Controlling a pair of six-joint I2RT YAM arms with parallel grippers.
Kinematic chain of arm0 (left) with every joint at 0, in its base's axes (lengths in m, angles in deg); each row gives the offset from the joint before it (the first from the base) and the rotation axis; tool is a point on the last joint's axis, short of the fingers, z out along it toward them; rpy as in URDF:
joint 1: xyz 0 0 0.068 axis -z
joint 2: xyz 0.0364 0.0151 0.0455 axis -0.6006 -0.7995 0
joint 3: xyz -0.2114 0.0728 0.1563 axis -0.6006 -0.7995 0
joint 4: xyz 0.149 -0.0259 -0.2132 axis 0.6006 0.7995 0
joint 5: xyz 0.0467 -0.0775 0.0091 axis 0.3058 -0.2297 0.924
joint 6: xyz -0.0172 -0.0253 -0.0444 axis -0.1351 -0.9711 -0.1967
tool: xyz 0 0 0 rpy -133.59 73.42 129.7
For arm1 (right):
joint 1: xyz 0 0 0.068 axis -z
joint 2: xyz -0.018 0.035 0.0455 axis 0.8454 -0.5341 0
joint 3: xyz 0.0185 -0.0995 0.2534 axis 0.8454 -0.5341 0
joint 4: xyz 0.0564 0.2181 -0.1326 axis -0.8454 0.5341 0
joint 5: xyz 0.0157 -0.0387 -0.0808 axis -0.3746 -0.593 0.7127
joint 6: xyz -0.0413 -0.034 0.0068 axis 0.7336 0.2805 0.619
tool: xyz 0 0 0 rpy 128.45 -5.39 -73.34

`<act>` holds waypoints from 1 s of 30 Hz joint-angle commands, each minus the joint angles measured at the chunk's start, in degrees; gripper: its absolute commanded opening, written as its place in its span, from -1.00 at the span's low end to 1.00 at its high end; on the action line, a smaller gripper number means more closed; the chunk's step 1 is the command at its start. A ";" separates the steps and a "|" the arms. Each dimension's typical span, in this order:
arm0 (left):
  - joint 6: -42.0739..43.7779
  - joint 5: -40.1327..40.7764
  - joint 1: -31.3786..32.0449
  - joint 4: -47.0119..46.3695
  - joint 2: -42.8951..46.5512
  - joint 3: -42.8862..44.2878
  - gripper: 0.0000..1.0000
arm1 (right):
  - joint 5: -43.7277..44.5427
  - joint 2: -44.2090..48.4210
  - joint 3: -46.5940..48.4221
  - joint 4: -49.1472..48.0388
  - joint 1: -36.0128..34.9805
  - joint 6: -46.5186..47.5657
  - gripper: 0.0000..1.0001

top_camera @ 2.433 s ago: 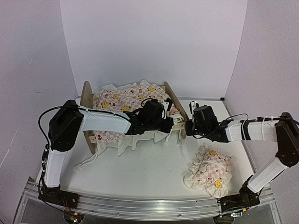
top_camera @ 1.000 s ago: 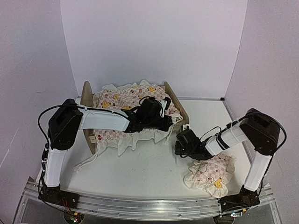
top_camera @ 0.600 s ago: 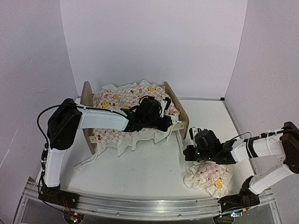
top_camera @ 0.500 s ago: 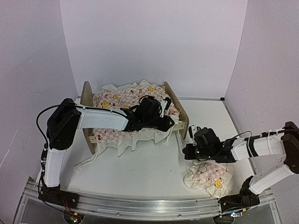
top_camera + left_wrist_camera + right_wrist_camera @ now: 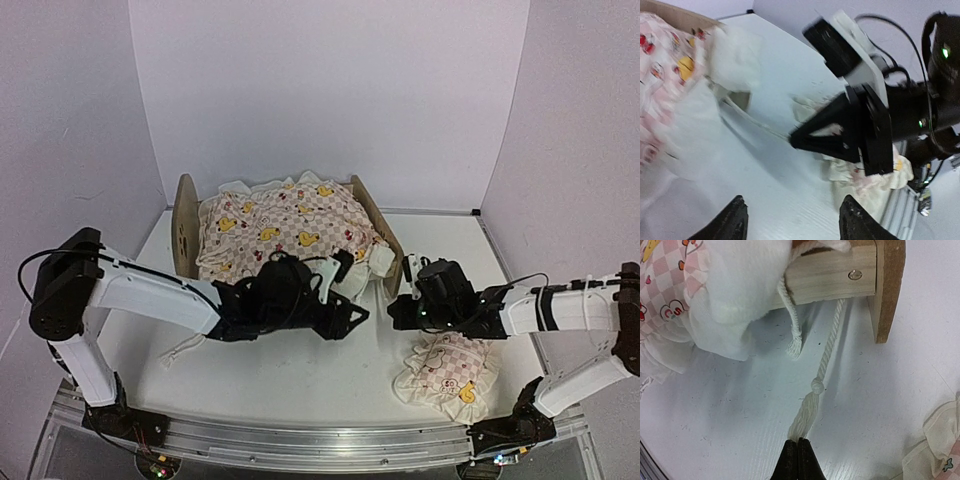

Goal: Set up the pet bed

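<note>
Top external view first: find the pet bed toward the far left of the worktop, well off the near edge, draped in a frilled quilt. Runs its long axis left to right, roughly along the far edge, headboard at the left end, footboard at the right. Place the right hand just beside the footboard's near corner, on the side toward the worktop's near right corner; closed tight, and in the right wrist view meets the tassel of a knotted cord at its tips, though pinched or merely touching cannot be told. Place the left hand just in front of the bed's near side rail, toward the foot end, spread wide with nothing between the fingers in the left wrist view. Judge the right hand nearer the footboard, the left nearer the long rail and the quilt's hanging edge. Count one bed, one quilt, one pillow toward the near right corner and apart from the bed, two cords at the foot-end rail counting a shorter frayed cord, and two hands.
</note>
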 commanded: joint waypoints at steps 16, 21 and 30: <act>4.81 29.78 1.23 -25.94 -34.17 15.12 -0.29 | -0.96 8.31 -1.86 -1.75 0.22 1.12 -1.00; 5.62 28.89 0.57 -25.44 -38.26 20.43 -0.18 | -1.88 8.68 -2.57 -2.41 0.22 1.11 -1.00; -0.65 28.33 -3.44 -24.91 -40.43 22.91 -0.13 | -3.53 8.46 -2.75 -3.19 0.19 0.51 -1.00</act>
